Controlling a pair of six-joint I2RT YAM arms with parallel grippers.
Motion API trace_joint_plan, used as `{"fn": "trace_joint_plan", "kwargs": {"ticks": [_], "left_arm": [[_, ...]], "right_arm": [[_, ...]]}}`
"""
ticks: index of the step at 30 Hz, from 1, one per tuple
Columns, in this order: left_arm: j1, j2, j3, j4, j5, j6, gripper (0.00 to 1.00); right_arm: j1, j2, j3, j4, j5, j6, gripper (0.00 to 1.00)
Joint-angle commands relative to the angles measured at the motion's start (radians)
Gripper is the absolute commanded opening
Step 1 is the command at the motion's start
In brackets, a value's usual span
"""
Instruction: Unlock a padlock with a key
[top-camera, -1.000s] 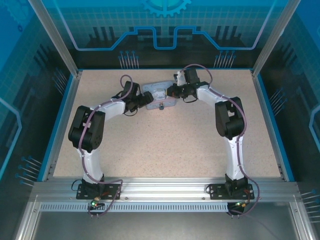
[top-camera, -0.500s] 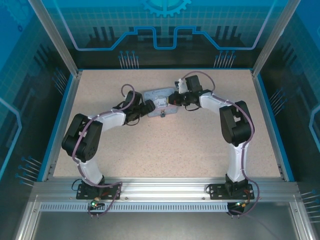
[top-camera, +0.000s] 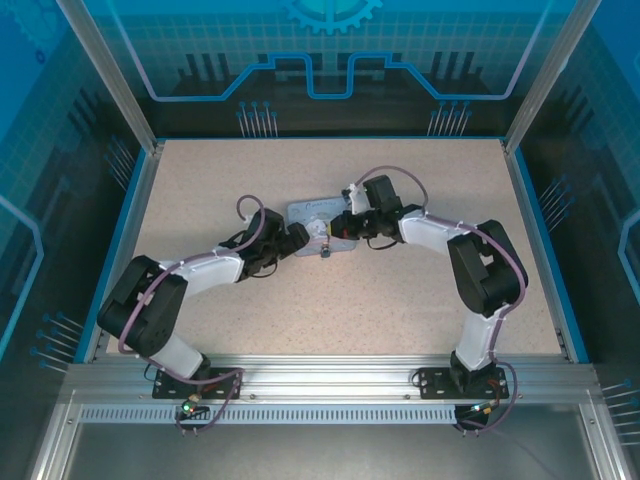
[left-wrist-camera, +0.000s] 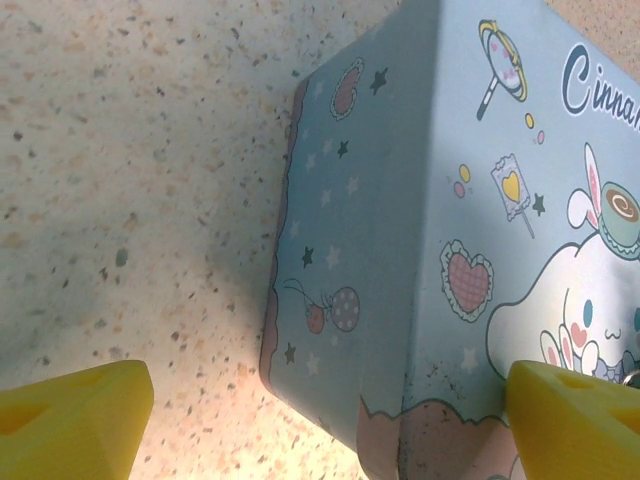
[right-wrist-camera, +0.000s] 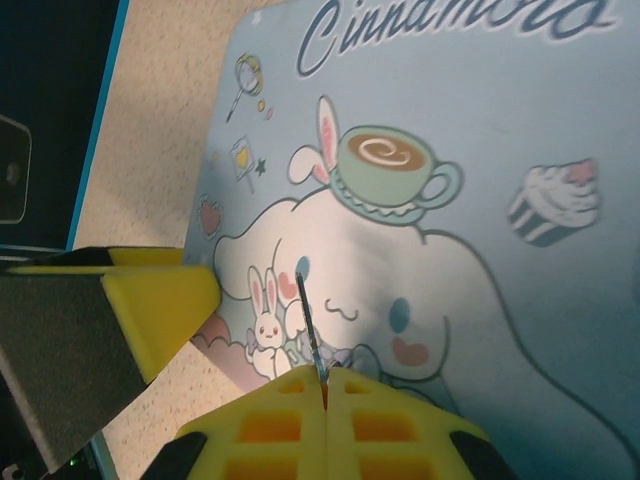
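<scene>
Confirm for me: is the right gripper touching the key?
Touching. The right wrist view shows the key pinched between the shut fingers of the right gripper, its blade sticking out beyond them.

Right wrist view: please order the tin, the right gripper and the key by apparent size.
1. Tin, largest.
2. Right gripper, though nearness to the camera enlarges it.
3. Key, smallest: a thin blade pinched in that gripper.

The left arm (top-camera: 210, 270) and right arm (top-camera: 430, 232) share white link shells, bulky black joints and mauve cables looped alongside. Left claw (left-wrist-camera: 320, 420) and right claw (right-wrist-camera: 322, 390) wear bright yellow fingers (left-wrist-camera: 75, 420).
</scene>
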Motion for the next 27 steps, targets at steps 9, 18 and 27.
{"fn": "trace_joint_plan", "kwargs": {"ticks": [9,18,27], "left_arm": [[-0.031,-0.253,-0.108,-0.129,0.002,0.112,0.96],[-0.139,-0.322,-0.210,0.116,0.169,0.128,0.95],[-0.248,-0.131,-0.348,0.616,0.057,0.197,0.96]], "right_arm": [[0.016,-0.057,0.013,-0.131,0.011,-0.050,0.00],[-0.023,-0.027,0.062,-0.129,-0.006,-0.101,0.00],[-0.029,0.006,0.063,-0.058,0.002,-0.121,0.00]]}}
